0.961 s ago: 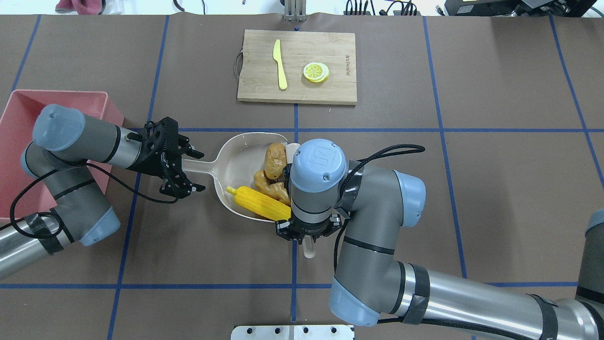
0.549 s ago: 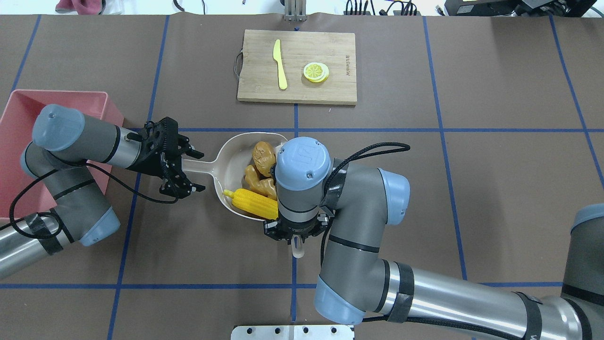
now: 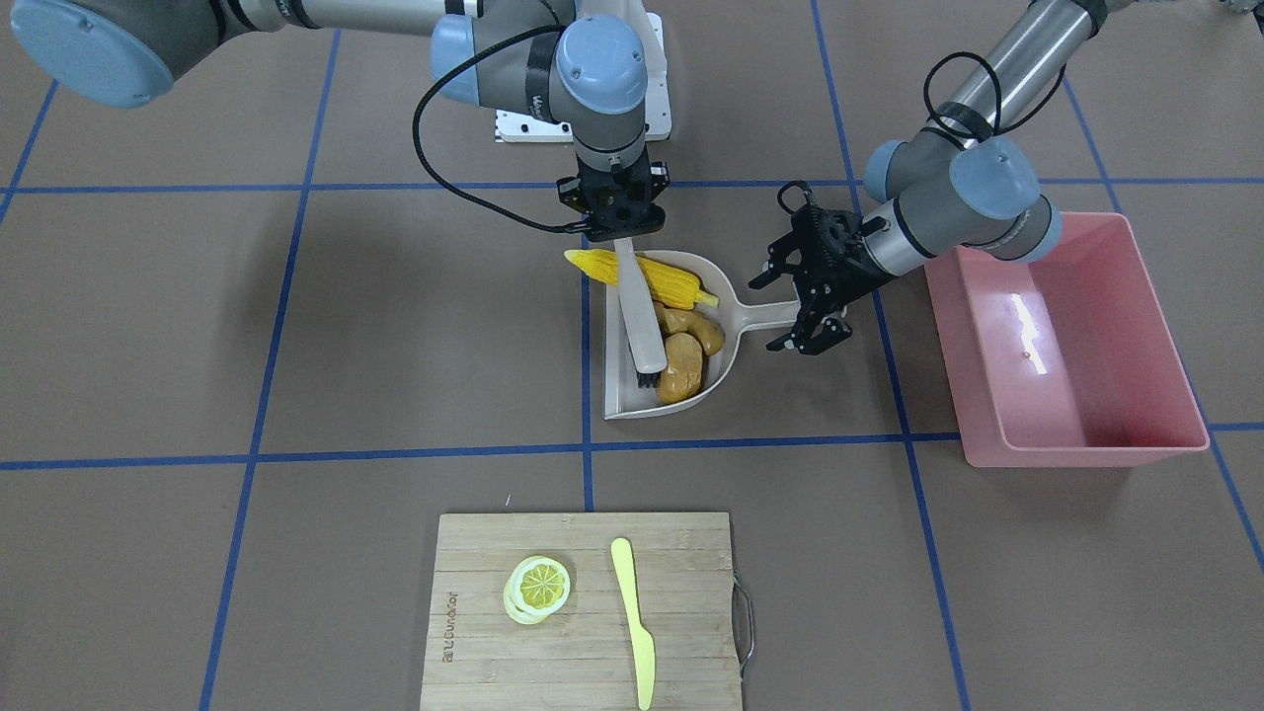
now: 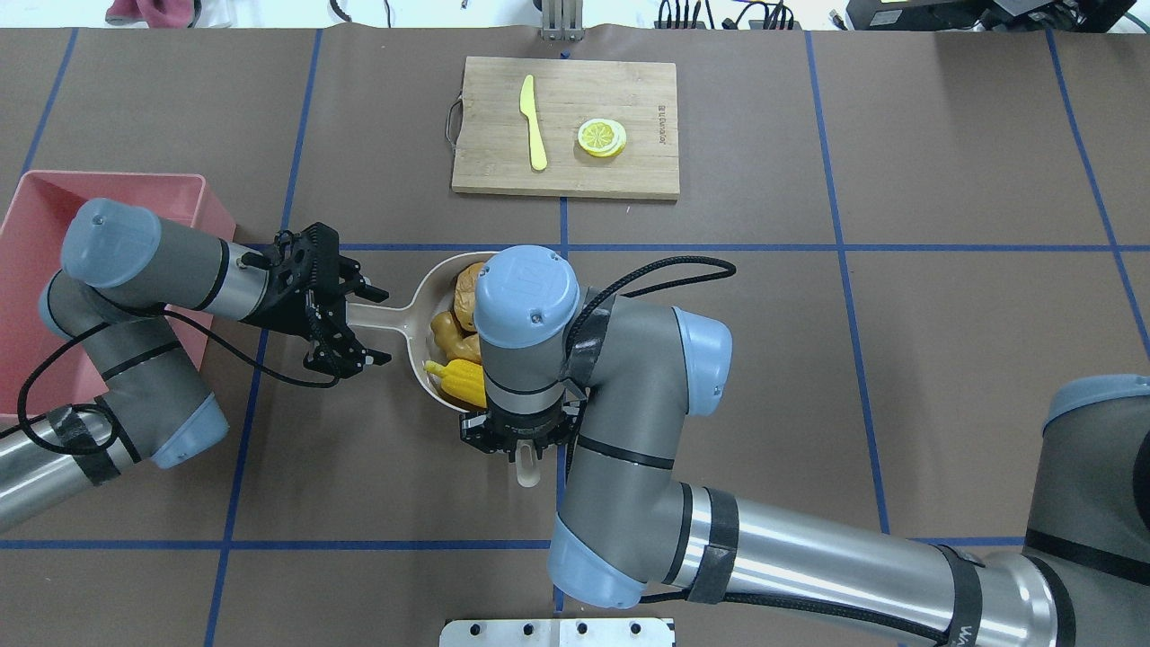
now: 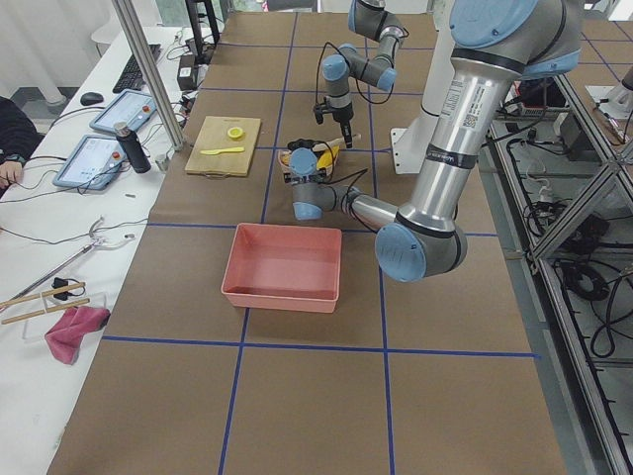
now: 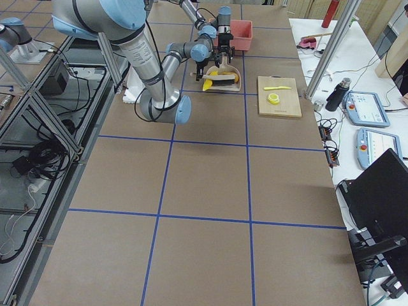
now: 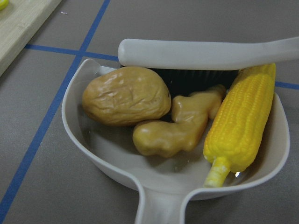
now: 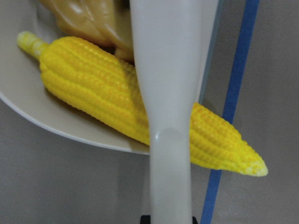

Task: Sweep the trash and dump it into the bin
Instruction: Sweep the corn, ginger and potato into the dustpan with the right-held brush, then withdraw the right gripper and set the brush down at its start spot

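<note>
The trash lies in a beige dustpan (image 3: 617,399): a yellow corn cob (image 3: 664,280), a tan ginger root (image 3: 695,324) and a brown potato (image 3: 683,379). In the left wrist view the potato (image 7: 126,95), ginger (image 7: 175,128) and corn (image 7: 240,123) crowd the pan's back. My right gripper (image 3: 620,229) is shut on a white brush (image 3: 637,316) whose bristles stand in the pan against the trash. My left gripper (image 4: 382,325) is open, one finger on each side of the dustpan's handle (image 4: 382,314). The pink bin (image 3: 1081,446) stands just beyond the left arm.
A wooden cutting board (image 4: 629,171) lies at the far middle of the table with a pale yellow knife (image 4: 533,121) and a lemon slice (image 4: 601,137) on it. A metal plate (image 4: 557,632) sits at the near edge. Blue tape lines cross the brown mat.
My right arm has moved left with the brush, pushing the corn, ginger and potato deeper into the dustpan. The left arm and dustpan have stayed where they were.
</note>
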Controlling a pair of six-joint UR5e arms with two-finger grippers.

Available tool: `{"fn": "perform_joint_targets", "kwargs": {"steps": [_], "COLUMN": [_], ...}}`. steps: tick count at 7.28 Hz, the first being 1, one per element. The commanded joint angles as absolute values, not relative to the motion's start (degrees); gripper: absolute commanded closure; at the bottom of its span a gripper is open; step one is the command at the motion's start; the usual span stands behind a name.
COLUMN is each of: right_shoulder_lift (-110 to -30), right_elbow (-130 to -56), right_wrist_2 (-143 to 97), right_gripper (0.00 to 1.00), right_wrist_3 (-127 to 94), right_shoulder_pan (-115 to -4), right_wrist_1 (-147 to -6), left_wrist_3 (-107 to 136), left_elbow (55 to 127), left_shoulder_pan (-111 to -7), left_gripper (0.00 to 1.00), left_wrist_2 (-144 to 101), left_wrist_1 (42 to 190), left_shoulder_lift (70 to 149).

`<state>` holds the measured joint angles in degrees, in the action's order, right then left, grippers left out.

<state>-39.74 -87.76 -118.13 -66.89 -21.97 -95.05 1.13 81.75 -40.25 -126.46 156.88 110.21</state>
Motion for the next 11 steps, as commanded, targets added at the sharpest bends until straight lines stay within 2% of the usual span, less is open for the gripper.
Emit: {"fn": "perform_joint_targets", "kwargs": {"steps": [1, 3, 6, 7, 8, 9, 11], "right_shoulder_lift": [-38.1, -38.3, -39.6, -43.9, -52.2, -58.5, -71.3], "right_elbow": [-87.5, -88.5, -98.4, -104.2, -110.9, -113.4, -121.6], "right_wrist_2": [-122.1, -125.8, -127.1, -127.1, -126.5, -126.8, -126.3], "right_gripper": [1.00, 1.00, 1.00, 1.00, 1.00, 1.00, 1.00], "right_wrist_3": [-67.0, -67.0, -66.1, -65.0, -64.1, -59.7, -57.0], "right_shoulder_pan": [-23.6, -26.0, -29.1, -31.4, -32.5, -36.3, -39.9], "right_wrist_1": [-95.4, -96.0, -107.5, -110.4, -110.6, -110.4, -109.9], "left_wrist_3": [1.1, 1.1, 1.1, 1.1, 1.1, 1.1, 1.1], "left_elbow": [81.7, 81.7, 81.7, 81.7, 81.7, 81.7, 81.7], "left_shoulder_pan": [-40.2, -40.3, -40.2, -40.2, -40.2, -40.2, -40.2], "left_gripper": [0.12, 0.13, 0.13, 0.13, 0.15, 0.20, 0.41], "left_wrist_2": [-126.5, -126.5, -126.5, -126.5, -126.5, -126.6, -126.5], "left_wrist_1": [156.9, 156.8, 156.8, 156.9, 156.9, 156.8, 156.9], "left_shoulder_lift": [110.2, 110.2, 110.3, 110.3, 110.3, 110.3, 110.2]}}
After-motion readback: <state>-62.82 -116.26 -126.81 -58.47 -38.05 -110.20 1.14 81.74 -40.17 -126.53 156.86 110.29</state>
